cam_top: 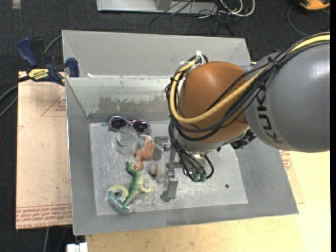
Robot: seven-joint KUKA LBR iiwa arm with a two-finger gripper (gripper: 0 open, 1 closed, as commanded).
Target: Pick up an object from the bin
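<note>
Low over the floor of the bin [81,156], just right of the small heap, sits my tool [168,192], hanging under the arm's orange cover [210,101]. From this angle I cannot tell whether it stands wide or narrow, and I see nothing held in it.

Nearest to it are a green toy lizard [136,182], just to its left, and a small beige piece [154,168] up and to the left. Beyond those lie an orange figure [146,151], a clear cup [126,138] and purple sunglasses [129,124] near the back wall.

My judgement is that the lizard is the fair candidate. To do it well I would line the tool across the thin body, not along it, and come down straight so the beige piece is not nudged under the grip. The body is slim and curved, so I expect it could roll or slip out.

Room is good: the floor to the right of the tool and towards the front wall is bare, so a straight lift is free. The heap crowds the left side, and the sloping walls are well apart from the tool
</note>
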